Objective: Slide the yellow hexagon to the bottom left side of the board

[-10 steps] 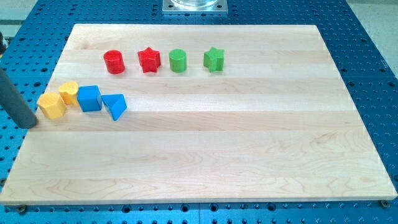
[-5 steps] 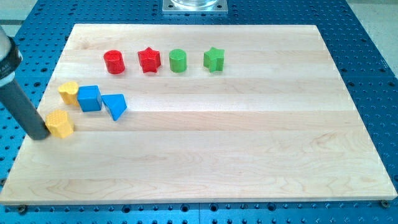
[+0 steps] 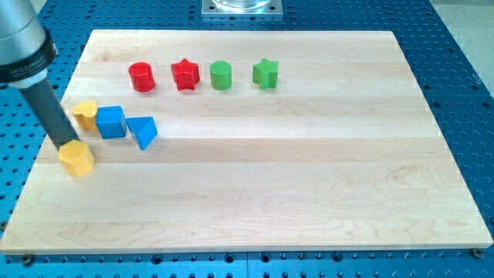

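Observation:
The yellow hexagon [image 3: 76, 159] lies on the wooden board [image 3: 255, 201] near its left edge, about halfway down. My tip [image 3: 63, 145] touches the hexagon's upper left side; the dark rod rises from it toward the view's top left. A second yellow block [image 3: 86, 114], rounded, sits just above and right of my tip.
A blue cube [image 3: 112, 122] and a blue triangle [image 3: 143, 131] lie right of the second yellow block. Along the top sit a red cylinder [image 3: 142, 77], a red star [image 3: 185, 75], a green cylinder [image 3: 221, 75] and a green star [image 3: 265, 73].
The yellow hexagon has slid down the board, away from the other yellow block. My tip moved from the hexagon's left side, down, then round to its upper left.

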You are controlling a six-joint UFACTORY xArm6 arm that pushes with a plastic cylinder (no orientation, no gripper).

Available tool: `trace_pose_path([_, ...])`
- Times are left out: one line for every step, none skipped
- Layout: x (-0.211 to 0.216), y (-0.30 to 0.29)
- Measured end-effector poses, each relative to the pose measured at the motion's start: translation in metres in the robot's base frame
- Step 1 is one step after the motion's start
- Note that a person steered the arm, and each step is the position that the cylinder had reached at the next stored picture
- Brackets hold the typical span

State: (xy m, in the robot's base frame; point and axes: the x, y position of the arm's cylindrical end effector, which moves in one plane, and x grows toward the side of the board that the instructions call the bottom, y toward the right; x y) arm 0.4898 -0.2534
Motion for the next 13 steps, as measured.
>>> trace_pose_path([0.034,0.005])
trace_pose_path([0.024,-0.008])
trace_pose_path([0.021,-0.021])
trace_pose_path([0.018,-0.022])
trace_pose_path([0.017,-0.022])
trace_pose_path([-0.010,-0.022])
trace_pose_path([-0.014,-0.002])
trace_pose_path([-0.005,0.029])
trace_pose_path([0.010,0.044])
trace_pose_path([0.031,0.069])
trace_pose_path([0.060,0.042])
trace_pose_path([0.055,0.015])
trace_pose_path([0.040,0.063])
